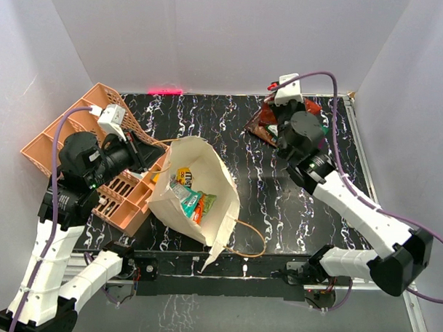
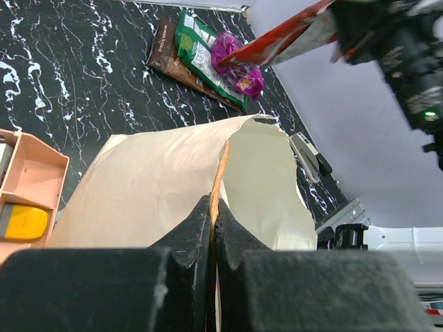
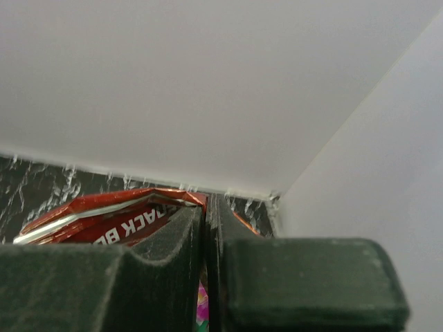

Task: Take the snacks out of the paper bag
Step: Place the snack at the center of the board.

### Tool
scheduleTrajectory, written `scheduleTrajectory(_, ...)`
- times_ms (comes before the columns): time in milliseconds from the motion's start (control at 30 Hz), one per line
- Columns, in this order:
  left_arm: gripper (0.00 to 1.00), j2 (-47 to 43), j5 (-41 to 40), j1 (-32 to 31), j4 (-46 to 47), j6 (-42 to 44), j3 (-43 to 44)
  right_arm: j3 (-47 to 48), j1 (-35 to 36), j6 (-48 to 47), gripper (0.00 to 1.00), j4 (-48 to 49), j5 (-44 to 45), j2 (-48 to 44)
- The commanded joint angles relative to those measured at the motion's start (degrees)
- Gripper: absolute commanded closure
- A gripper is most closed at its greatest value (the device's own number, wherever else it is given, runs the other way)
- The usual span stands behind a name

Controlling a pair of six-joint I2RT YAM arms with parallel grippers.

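Note:
The cream paper bag (image 1: pixel 217 188) lies open in the middle of the table, with yellow, green and orange snacks (image 1: pixel 189 196) showing inside. My left gripper (image 1: pixel 151 146) is at the bag's left rim, shut on its tan loop handle (image 2: pixel 220 166). At the back right lie a dark-brown pouch (image 2: pixel 165 57), a green packet (image 2: pixel 196 52) and a purple packet (image 2: pixel 240 68). My right gripper (image 1: pixel 279 118) hangs high over that pile, shut on a red packet (image 3: pixel 104 216), which also shows in the left wrist view (image 2: pixel 284 38).
An orange compartment tray (image 1: pixel 62 135) stands tilted at the left, right beside the bag, with a yellow item (image 2: pixel 22 223) in one slot. The bag's second handle (image 1: pixel 249 241) loops out near the front edge. White walls close in the table at back and sides.

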Motion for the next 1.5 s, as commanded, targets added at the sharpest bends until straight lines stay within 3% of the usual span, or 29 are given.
scheduleTrajectory(0, 1.00, -0.7, 0.3, 0.1, -0.4, 0.7, 2.5, 4.1, -1.6, 23.8, 0.93, -13.5, -4.0, 5.0)
scheduleTrajectory(100, 1.00, -0.8, 0.4, 0.1, -0.2, 0.3, 2.3, 5.9, -1.6, 30.0, 0.93, -16.0, -12.0, 9.3)
scheduleTrajectory(233, 1.00, -0.8, 1.1, 0.1, 0.1, -0.2, 2.6, 11.2, -2.5, 34.0, 0.93, -16.9, -16.2, 16.0)
scheduleTrajectory(300, 1.00, -0.8, 0.9, 0.1, -0.4, -0.2, 3.1, 16.4, -3.8, 40.6, 0.93, -20.7, -20.0, 19.0)
scheduleTrajectory(433, 1.00, -1.1, 0.2, 0.1, -1.1, 0.1, 3.6, 20.4, -9.5, 59.6, 0.93, -25.0, -36.2, 22.3)
scheduleTrajectory(500, 1.00, -1.0, 0.3, 0.0, -1.0, 0.1, 3.8, 16.2, -14.4, 69.8, 0.93, -23.5, -45.0, 22.2)
scheduleTrajectory(600, 1.00, -1.0, 0.6, 0.1, -1.0, 0.1, 4.0, 2.5, -23.3, 85.4, 0.93, -15.6, -56.4, 20.0)
scheduleTrajectory(733, 1.00, -1.1, 0.6, 0.1, -1.3, 0.5, 3.7, -14.3, -33.9, 95.8, 0.93, -5.1, -65.3, 15.9)
scheduleTrajectory(1000, 1.00, -0.8, 1.9, 0.1, 0.3, 0.0, 2.9, -26.9, -46.6, 87.3, 0.93, -8.5, -65.7, 10.4)
scheduleTrajectory(1200, 1.00, -0.5, 2.4, 0.1, 0.2, 0.1, 3.0, -31.2, -48.3, 82.0, 0.92, -10.3, -59.1, 5.3)
scheduleTrajectory(1300, 1.00, -0.5, 2.8, 0.1, 0.1, 0.3, 3.0, -32.1, -48.4, 81.0, 0.83, -10.6, -57.3, 4.7)
scheduleTrajectory(1467, 1.00, -0.8, 3.1, 0.1, -0.4, 0.8, 2.9, -34.5, -51.7, 81.6, 0.55, -16.5, -51.1, 0.9)
